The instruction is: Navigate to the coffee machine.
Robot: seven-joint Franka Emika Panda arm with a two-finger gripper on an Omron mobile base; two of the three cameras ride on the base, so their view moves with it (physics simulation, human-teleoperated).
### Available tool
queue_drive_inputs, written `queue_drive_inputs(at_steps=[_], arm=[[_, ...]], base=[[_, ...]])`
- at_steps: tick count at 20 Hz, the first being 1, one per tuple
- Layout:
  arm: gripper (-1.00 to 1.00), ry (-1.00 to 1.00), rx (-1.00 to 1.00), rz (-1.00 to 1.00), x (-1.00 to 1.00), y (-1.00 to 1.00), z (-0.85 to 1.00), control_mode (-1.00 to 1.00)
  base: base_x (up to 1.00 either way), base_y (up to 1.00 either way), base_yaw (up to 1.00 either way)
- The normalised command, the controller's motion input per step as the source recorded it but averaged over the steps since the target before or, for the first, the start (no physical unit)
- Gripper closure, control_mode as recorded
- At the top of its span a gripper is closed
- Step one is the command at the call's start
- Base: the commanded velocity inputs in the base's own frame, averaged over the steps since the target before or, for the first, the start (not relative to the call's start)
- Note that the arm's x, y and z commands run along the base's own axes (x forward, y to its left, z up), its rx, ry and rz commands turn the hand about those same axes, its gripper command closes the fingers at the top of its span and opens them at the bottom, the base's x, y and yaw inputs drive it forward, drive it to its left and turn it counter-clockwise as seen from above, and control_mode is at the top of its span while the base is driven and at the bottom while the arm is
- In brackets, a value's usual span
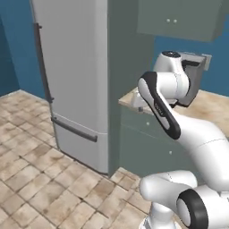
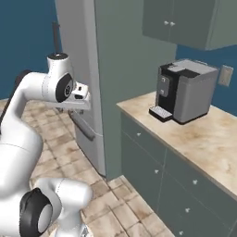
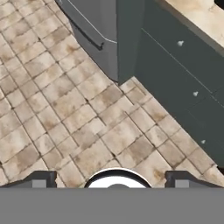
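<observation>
The coffee machine [image 2: 186, 90] stands on the worktop [image 2: 208, 139], at about 2 o'clock in the right base view. It is black with a grey top, and its drip tray [image 2: 160, 113] sits close to the front edge of the worktop. There is bare worktop beside it toward 4 o'clock.

The worktop ends at a tall green-grey panel [image 2: 125, 69]. A big grey fridge [image 1: 74, 71] stands just past the panel, at 11 o'clock in the left base view. Its long dark handle [image 1: 43, 62] runs up and down near its left edge.

The tiled floor [image 1: 31, 179] is open in front of the fridge and the drawers [image 2: 157, 176]. It spreads wide toward 8 o'clock in the left base view.

In the left base view the white arm [image 1: 165, 103] covers most of the coffee machine [image 1: 197, 76], but its grey side peeks out. The right base view shows the whole machine. It also shows a wall socket [image 2: 226, 75] beside it and the wall cupboards [image 2: 185, 21] up at 12 o'clock.

The hand view looks down at the floor [image 3: 65, 118], with the drawers [image 3: 183, 78] at 2 o'clock. The two tips of the pincer [image 3: 113, 180] are far apart, so it is wide.
</observation>
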Motion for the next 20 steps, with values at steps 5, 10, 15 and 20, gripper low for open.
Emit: queue_drive_inputs(at_steps=[5, 10, 15, 20], arm=[[-1.00, 0.00, 0.00, 0.00, 0.00, 0.00, 0.00, 1.00], [-1.00, 0.00, 0.00, 0.00, 0.00, 0.00, 0.00, 1.00], [-1.00, 0.00, 0.00, 0.00, 0.00, 0.00, 0.00, 1.00], [-1.00, 0.00, 0.00, 0.00, 0.00, 0.00, 0.00, 1.00]], base=[[0.94, 0.29, -0.51], [0.89, 0.14, -0.43], [0.68, 0.00, -0.43], [0.59, 0.06, -0.44]])
